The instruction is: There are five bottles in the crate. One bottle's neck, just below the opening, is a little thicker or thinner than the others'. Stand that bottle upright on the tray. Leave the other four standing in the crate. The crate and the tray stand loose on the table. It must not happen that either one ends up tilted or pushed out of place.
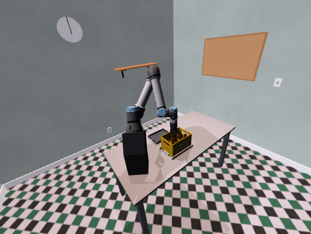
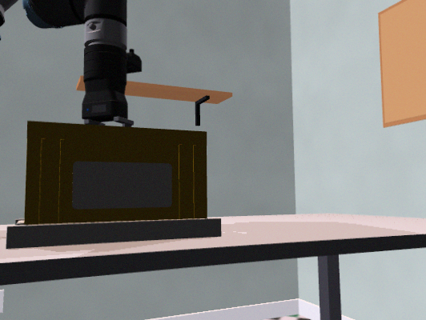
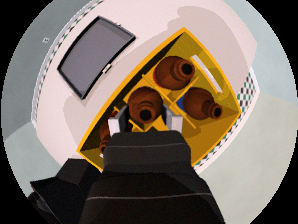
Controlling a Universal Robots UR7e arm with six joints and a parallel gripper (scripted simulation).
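In the top view, the counter (image 1: pixel 208 128) (image 2: pixel 320 226) (image 3: pixel 56 97) bears the arm's pedestal (image 1: pixel 135 155) near its left short edge. The crate (image 1: pixel 166 148) (image 2: pixel 120 148) (image 3: pixel 216 144) stands near the front long edge, away from the corners; bottles (image 1: pixel 179 134) (image 3: pixel 171 72) stand inside. A bar (image 1: pixel 183 152) (image 2: pixel 114 233) lies before it. The tray (image 1: pixel 158 136) (image 3: pixel 97 55) lies behind, towards the rear long edge.
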